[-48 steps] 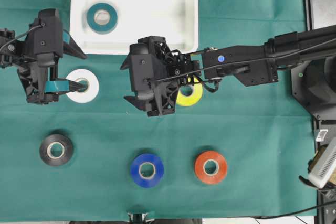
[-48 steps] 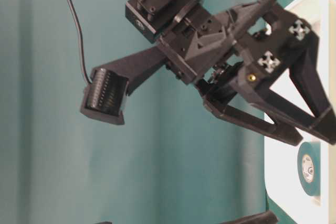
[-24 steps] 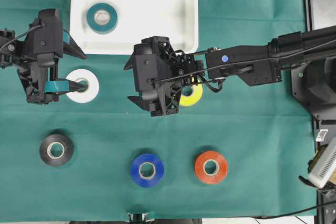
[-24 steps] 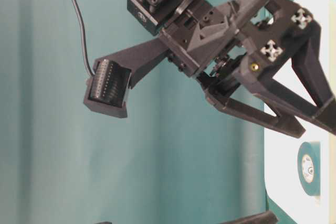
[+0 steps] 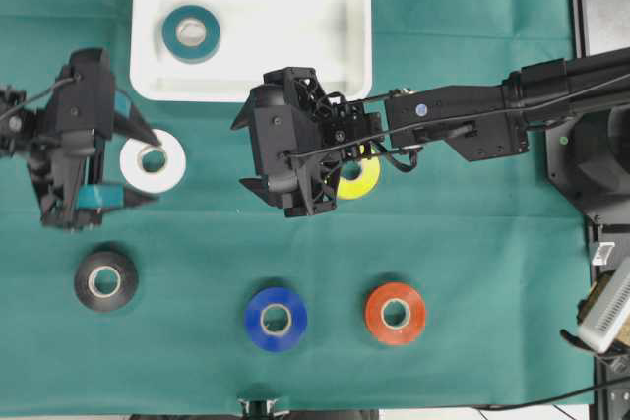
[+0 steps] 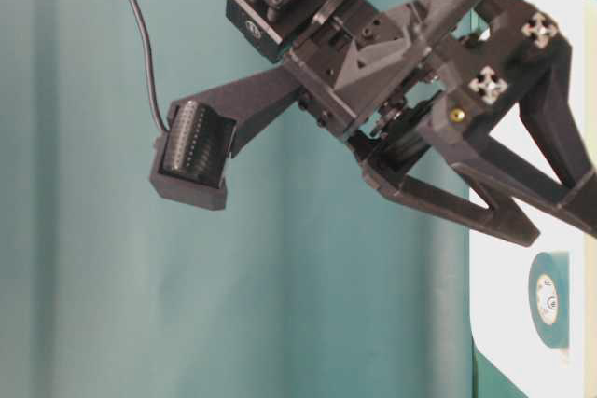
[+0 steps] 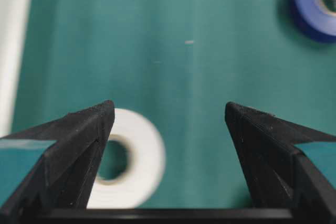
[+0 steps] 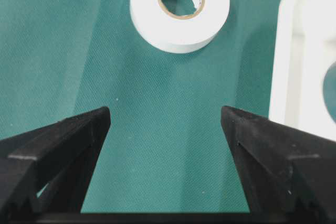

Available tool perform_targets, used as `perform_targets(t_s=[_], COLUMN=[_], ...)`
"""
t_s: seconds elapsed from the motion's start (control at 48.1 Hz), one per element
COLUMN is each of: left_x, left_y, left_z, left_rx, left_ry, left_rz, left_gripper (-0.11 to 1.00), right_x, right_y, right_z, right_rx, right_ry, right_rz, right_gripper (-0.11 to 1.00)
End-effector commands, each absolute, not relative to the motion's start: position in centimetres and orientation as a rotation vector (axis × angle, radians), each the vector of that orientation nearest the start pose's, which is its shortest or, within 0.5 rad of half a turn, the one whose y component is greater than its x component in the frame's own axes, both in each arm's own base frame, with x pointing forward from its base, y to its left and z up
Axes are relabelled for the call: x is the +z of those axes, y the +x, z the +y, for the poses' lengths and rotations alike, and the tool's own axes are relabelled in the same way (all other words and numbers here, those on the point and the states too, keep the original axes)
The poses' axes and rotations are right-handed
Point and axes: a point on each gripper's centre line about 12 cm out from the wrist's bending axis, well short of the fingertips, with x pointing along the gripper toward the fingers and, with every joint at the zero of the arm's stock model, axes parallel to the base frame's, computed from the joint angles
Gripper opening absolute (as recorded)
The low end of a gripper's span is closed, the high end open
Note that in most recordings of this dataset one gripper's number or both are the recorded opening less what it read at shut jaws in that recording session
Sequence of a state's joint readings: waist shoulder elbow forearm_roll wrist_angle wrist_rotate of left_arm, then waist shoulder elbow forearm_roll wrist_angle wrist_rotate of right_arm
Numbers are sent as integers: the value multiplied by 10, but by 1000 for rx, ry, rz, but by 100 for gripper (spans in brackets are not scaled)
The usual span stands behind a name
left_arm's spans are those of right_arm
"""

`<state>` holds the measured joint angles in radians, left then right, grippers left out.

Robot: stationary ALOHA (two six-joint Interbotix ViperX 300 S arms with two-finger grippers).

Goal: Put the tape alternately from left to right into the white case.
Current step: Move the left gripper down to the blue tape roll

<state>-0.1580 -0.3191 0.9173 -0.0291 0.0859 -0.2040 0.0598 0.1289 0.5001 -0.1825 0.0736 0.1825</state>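
On green cloth (image 5: pixel 472 243), nearest row: black roll (image 5: pixel 105 280) at left, blue roll (image 5: pixel 276 319) in the middle, red-orange roll (image 5: pixel 396 313) to its right, all flat and apart.

Middle row, left: white roll (image 5: pixel 153 160), flat, just below the case rim. Left gripper (image 5: pixel 133 166) beside it, jaws wide, nothing between them; in the wrist view one finger (image 7: pixel 79 145) overlaps the white roll (image 7: pixel 131 161), contact cannot be told.

Middle row, centre: right gripper (image 5: pixel 251 156) reaching across from the right, jaws wide, holding nothing; bare cloth between them in the wrist view, white roll (image 8: pixel 179 9) ahead. Yellow roll (image 5: pixel 360 176) flat, mostly hidden under the right wrist.

Far edge: white case (image 5: pixel 295 46), shallow, raised rim. Inside, teal roll (image 5: pixel 191 32) lying flat toward the left end; rest of the floor bare. Same roll (image 6: pixel 549 298) visible in the table-level view, right gripper looming sharp in front.
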Motion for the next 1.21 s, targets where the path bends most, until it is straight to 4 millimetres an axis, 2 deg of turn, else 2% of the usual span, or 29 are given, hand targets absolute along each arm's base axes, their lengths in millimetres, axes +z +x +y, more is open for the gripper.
perform_targets(t_s=[0.0, 0.083, 0.27, 0.416, 0.791, 0.915, 1.186], left_x=[198, 196, 176, 174, 176, 183, 184], left_y=[302, 301, 297, 300, 321, 333, 363], left_z=[-62, -76, -109, -125, -141, -146, -158], left_rx=[-113, -157, -250, -289, -303, -302, -273], left_ry=[-185, -170, -119, -101, -111, -135, -218], left_rz=[652, 658, 723, 732, 727, 702, 701], left_gripper=[91, 91, 89, 89, 89, 89, 89], right_x=[183, 183, 183, 183, 183, 181, 180], right_y=[431, 432, 432, 432, 431, 430, 429], right_z=[24, 24, 24, 24, 24, 25, 24], right_rx=[51, 50, 51, 51, 53, 54, 53], right_ry=[-43, -45, -47, -47, -42, -40, -39], right_rz=[648, 648, 648, 648, 638, 642, 647], right_gripper=[63, 63, 63, 63, 63, 63, 63])
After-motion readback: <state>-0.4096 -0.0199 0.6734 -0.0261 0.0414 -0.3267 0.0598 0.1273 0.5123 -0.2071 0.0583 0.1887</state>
